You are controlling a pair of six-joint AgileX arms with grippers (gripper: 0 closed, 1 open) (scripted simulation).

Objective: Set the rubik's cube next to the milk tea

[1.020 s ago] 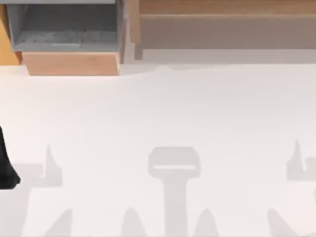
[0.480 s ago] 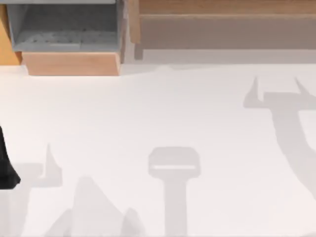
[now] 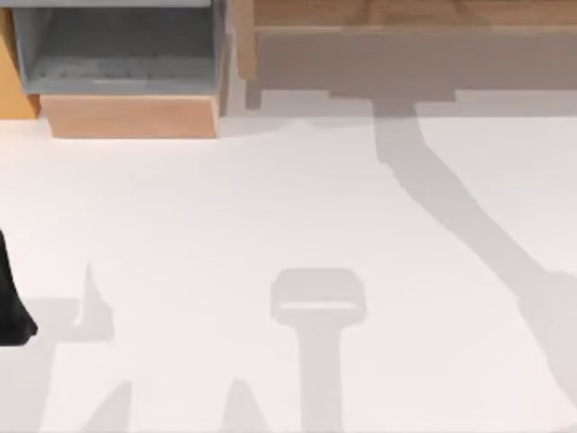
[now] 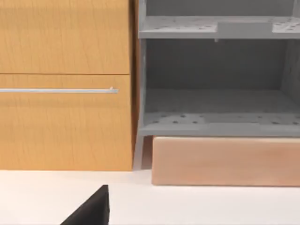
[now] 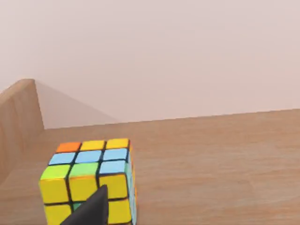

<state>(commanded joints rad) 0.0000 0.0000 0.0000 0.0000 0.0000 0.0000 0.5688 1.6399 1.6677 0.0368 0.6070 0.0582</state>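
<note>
Since a second ago the right arm's shadow has swung from the table's [image 3: 270, 207] right edge to the far wooden shelf [image 5: 211, 159]. There the rubik's cube [image 5: 89, 180] sits just ahead of the right hand [image 5: 91, 211], near the shelf's side wall; I cannot tell its finger opening. The left arm [image 3: 11, 298] is parked at the left edge.

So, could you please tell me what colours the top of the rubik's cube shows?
Orange, yellow, blue and green squares on the rubik's cube, clearest in the right wrist view.

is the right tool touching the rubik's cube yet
Cannot tell. In the right wrist view a dark tool tip overlaps the rubik's cube on the wooden shelf, hiding any gap or contact.
</note>
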